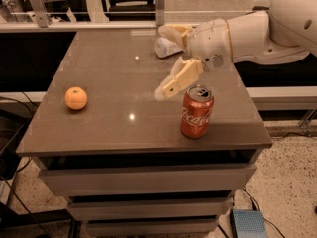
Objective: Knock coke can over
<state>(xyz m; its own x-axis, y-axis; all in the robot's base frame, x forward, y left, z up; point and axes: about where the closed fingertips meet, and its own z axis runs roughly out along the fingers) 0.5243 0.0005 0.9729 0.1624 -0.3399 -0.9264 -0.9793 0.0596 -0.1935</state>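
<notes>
progress: not done, coke can upright at near right of surface | gripper spread wide, holding nothing, lower finger just left of can top, seemingly apart | remaining: tip can onto its side | count: 1 can, 1 orange fruit left, 1 clear bottle far, 1 gripper

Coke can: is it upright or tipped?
Upright: the coke can stands on its base, top up; the end effector hovers beside its top.
</notes>
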